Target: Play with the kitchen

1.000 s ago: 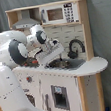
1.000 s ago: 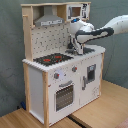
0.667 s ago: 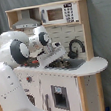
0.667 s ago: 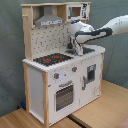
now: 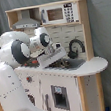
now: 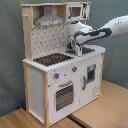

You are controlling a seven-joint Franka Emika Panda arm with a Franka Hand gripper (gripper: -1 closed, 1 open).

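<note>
Grey curtain fabric is seen behind everything in the first exterior view, with a strip of wooden floor at the lower left. The kitchen is placed centrally, its white counter rounded toward the first exterior view's right. A grey hood and a toy microwave are mounted under the top shelf. A black faucet is curved over the sink. The white robot arm is bent in from the first exterior view's left, and the gripper is lowered over the sink area beside the faucet. Whether its fingers are open or closed, and whether anything is held, cannot be told.

Grey curtain is again seen behind in the second exterior view, and the kitchen is stood on a light wooden surface. The red-ringed stovetop is set toward the second exterior view's left, above two knobs and the oven door. The dotted backboard is fitted below the hood. The arm is extended from the second exterior view's right, with the gripper held over the counter just right of the stovetop.
</note>
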